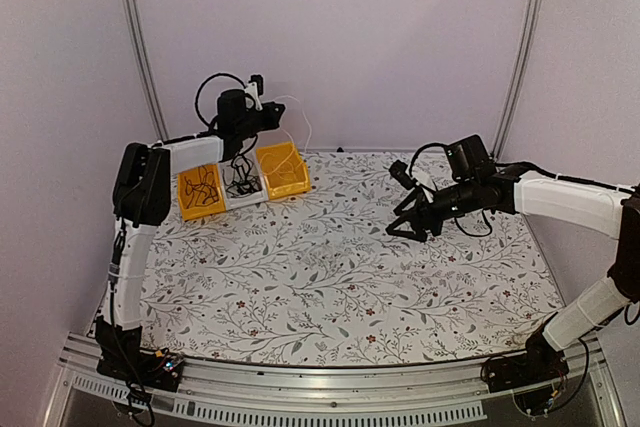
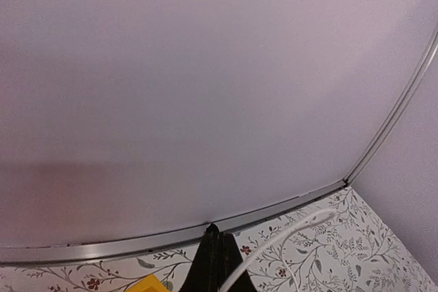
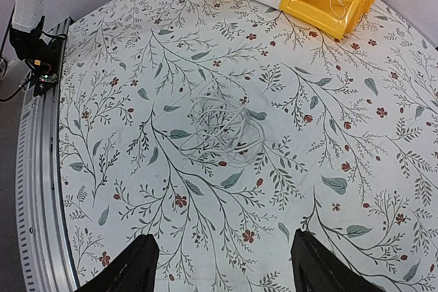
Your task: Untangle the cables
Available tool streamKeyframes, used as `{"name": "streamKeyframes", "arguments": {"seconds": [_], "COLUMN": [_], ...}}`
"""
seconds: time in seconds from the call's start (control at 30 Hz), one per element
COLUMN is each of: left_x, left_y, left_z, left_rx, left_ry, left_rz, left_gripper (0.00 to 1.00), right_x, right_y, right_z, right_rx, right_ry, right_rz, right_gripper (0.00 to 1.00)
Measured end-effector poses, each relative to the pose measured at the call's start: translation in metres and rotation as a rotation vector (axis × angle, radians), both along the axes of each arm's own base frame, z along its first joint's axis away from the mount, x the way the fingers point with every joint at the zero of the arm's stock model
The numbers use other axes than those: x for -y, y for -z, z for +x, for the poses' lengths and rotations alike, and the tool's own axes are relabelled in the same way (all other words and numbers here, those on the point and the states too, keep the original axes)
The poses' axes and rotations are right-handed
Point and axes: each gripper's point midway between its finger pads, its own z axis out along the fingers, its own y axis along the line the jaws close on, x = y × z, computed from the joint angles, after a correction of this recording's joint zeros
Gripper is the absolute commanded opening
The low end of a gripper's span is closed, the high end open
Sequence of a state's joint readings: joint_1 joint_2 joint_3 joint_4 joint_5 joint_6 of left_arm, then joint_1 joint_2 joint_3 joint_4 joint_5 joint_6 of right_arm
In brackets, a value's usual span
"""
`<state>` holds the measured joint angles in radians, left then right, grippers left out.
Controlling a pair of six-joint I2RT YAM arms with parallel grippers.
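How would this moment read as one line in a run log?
left gripper: shut on white cable, raised near bins | right gripper: open, white coil on table ahead

Soft even light, pinkish cast, faint shadows, curved wrist-view edges

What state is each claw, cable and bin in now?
left claw: shut on thin white cable, raised over bins.
thin white cable: held, hanging into right yellow plastic bin.
right claw: open, empty, above floral table.
coiled white cable: lying loose on table, untouched.
black cables: piled in left orange bin and middle white bin.
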<state>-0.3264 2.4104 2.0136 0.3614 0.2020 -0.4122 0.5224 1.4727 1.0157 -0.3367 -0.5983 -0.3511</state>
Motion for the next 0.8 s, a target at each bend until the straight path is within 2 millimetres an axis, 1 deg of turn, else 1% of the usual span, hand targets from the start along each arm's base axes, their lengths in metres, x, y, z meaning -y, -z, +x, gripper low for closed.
{"name": "streamKeyframes", "arguments": {"seconds": [0.07, 0.13, 0.17, 0.23, 0.37, 0.4, 0.5, 0.57, 0.63, 0.7, 0.8], "left_x": [-0.007, -0.016, -0.020, -0.031, -0.052, -0.060, -0.077, -0.090, -0.101, -0.106, -0.109], "left_y": [0.033, 0.055, 0.061, 0.067, 0.068, 0.070, 0.067, 0.061, 0.049, 0.037, 0.020], "left_z": [0.003, 0.004, 0.004, 0.007, 0.012, 0.012, 0.008, 0.000, -0.008, -0.013, -0.016], "left_rx": [-0.060, -0.105, -0.118, -0.130, -0.142, -0.160, -0.191, -0.208, -0.208, -0.201, -0.173], "left_ry": [-0.006, -0.016, -0.023, -0.046, -0.119, -0.154, -0.230, -0.284, -0.327, -0.353, -0.386], "left_rz": [0.024, 0.050, 0.060, 0.081, 0.143, 0.177, 0.243, 0.283, 0.304, 0.307, 0.308], "left_gripper": [0.00, 0.00, 0.00, 0.00, 0.00, 0.00, 0.00, 0.00, 0.00, 0.00, 0.00], "right_x": [0.000, 0.000, 0.001, 0.001, 0.001, 0.001, 0.001, 0.001, 0.001, 0.002, 0.002], "right_y": [0.001, 0.001, 0.001, 0.002, 0.002, 0.002, 0.003, 0.003, 0.005, 0.007, 0.008], "right_z": [0.000, -0.001, -0.001, -0.001, -0.001, -0.001, -0.001, -0.001, -0.002, -0.003, -0.003], "right_rx": [0.001, 0.000, 0.000, -0.002, -0.002, -0.002, -0.001, -0.001, -0.002, -0.008, -0.010], "right_ry": [-0.002, -0.003, -0.003, -0.003, -0.003, -0.004, -0.004, -0.005, -0.005, -0.006, -0.007], "right_rz": [-0.003, -0.004, -0.005, -0.005, -0.006, -0.006, -0.006, -0.007, -0.008, -0.010, -0.010], "right_gripper": [0.71, 0.71, 0.71, 0.71, 0.71, 0.71, 0.71, 0.71, 0.71, 0.70, 0.71]}}
